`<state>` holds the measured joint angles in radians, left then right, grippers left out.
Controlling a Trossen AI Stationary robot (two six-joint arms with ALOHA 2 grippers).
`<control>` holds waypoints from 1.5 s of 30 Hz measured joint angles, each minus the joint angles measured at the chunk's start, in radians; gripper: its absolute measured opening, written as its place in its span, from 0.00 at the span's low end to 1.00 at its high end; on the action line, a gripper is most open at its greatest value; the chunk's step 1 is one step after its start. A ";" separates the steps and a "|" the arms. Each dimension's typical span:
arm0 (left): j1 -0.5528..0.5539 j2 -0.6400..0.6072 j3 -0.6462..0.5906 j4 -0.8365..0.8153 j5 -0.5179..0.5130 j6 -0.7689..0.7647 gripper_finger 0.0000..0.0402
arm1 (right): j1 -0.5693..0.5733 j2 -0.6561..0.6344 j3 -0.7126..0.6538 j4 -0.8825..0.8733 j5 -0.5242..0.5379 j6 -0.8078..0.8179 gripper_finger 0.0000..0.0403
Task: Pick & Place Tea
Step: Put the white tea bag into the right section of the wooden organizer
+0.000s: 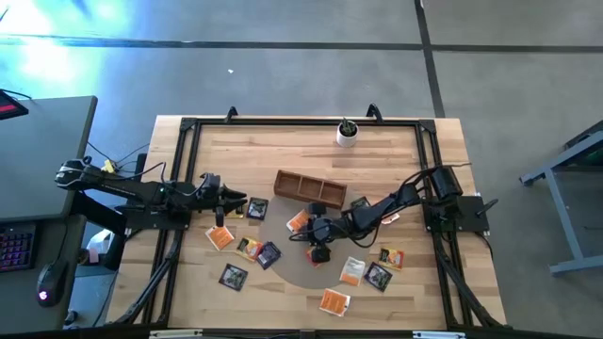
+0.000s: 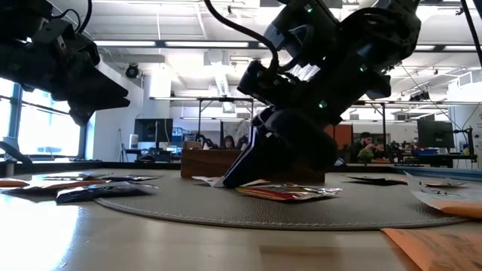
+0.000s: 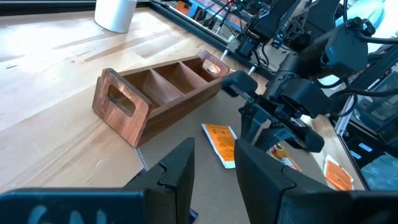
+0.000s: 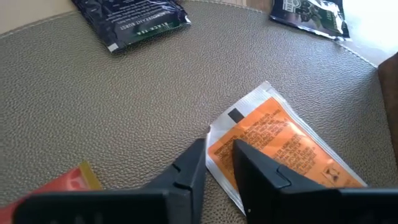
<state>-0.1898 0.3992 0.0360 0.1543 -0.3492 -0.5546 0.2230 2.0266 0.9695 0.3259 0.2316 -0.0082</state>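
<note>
Several flat tea sachets lie scattered on the table and on a round grey mat [image 1: 294,271]. An orange sachet [image 1: 299,221] lies on the mat just in front of the wooden tray [image 1: 309,188]. My right gripper [image 4: 219,148] is low over the mat, its fingers nearly shut at this sachet's [image 4: 283,149] edge. My left gripper [image 3: 214,155] hovers open above the table's left part [image 1: 236,202], touching nothing, and points toward the tray [image 3: 155,93]. A red and yellow sachet [image 2: 290,193] lies close to the right fingers. My right gripper has the orange sachet by its whitish side edge near a corner [image 4: 214,138], which runs into the narrow gap between the fingers. The fingers slant down from the table's right, tips at the mat [image 2: 232,179]. The sachet lies on the mat.
The tray has three compartments, all empty. A white cup with a plant [image 1: 347,135] stands at the far edge. Dark sachets [image 4: 130,22] lie on the mat ahead, more sachets [image 1: 351,270] toward the near edge. Black frame rails border the table.
</note>
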 joint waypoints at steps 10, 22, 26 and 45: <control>0.000 0.000 0.000 0.000 0.000 0.000 0.28 | 0.000 0.001 -0.002 0.025 -0.050 0.000 0.01; 0.000 0.000 0.000 0.001 -0.001 0.000 0.28 | 0.001 -0.190 -0.005 0.007 -0.108 0.052 0.02; 0.000 0.000 0.000 0.008 -0.002 0.000 0.28 | 0.001 -0.344 -0.005 -0.031 -0.053 -0.005 0.01; 0.000 0.000 0.000 0.008 -0.007 -0.006 0.28 | -0.102 -0.523 -0.003 -0.521 0.359 0.236 0.00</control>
<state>-0.1898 0.3988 0.0364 0.1621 -0.3559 -0.5602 0.1205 1.5036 0.9667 -0.1949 0.5906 0.2275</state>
